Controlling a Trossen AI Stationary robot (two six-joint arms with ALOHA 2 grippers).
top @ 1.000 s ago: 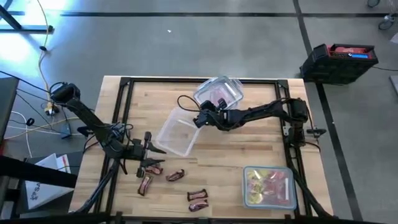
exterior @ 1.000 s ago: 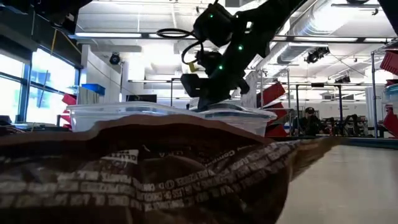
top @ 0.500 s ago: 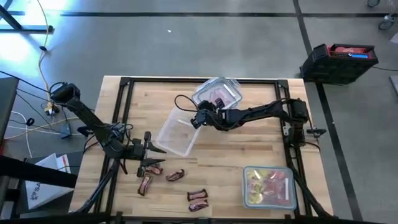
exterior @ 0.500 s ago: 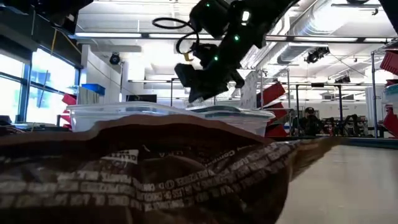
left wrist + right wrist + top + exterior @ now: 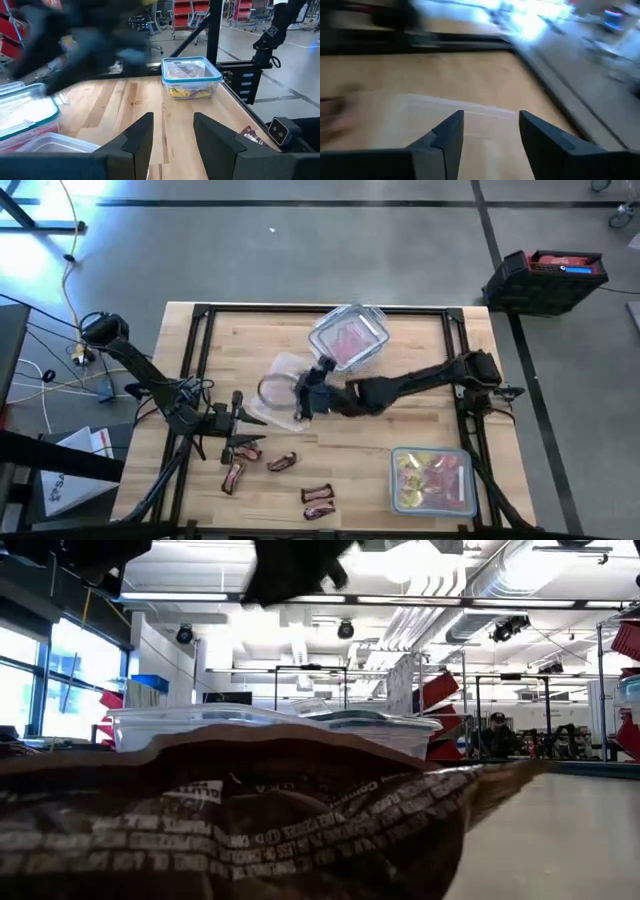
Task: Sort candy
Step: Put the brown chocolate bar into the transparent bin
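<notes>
The loose candy [image 5: 270, 463], dark brown mini bars, lies scattered on the near part of the desk [image 5: 400, 430]. The closest pieces sit just beside and below the left tool [image 5: 240, 420], and others trail away toward the desk's front edge. One brown wrapper fills the foreground of the low view [image 5: 230, 820]. More candy is already boxed: pink-red pieces in a clear container [image 5: 348, 337] beyond the right tool [image 5: 305, 395], and yellow and pink pieces in another container [image 5: 432, 479] near the front right corner, well apart from both tools.

The right tool hangs over the empty clear container [image 5: 283, 385] at mid-desk, its fingers [image 5: 447, 137] spread apart with nothing between them. The left tool rests low near the desk's left front, its fingers [image 5: 140, 135] likewise apart and empty, pointing across the wood toward the yellow-filled container [image 5: 191, 76].
</notes>
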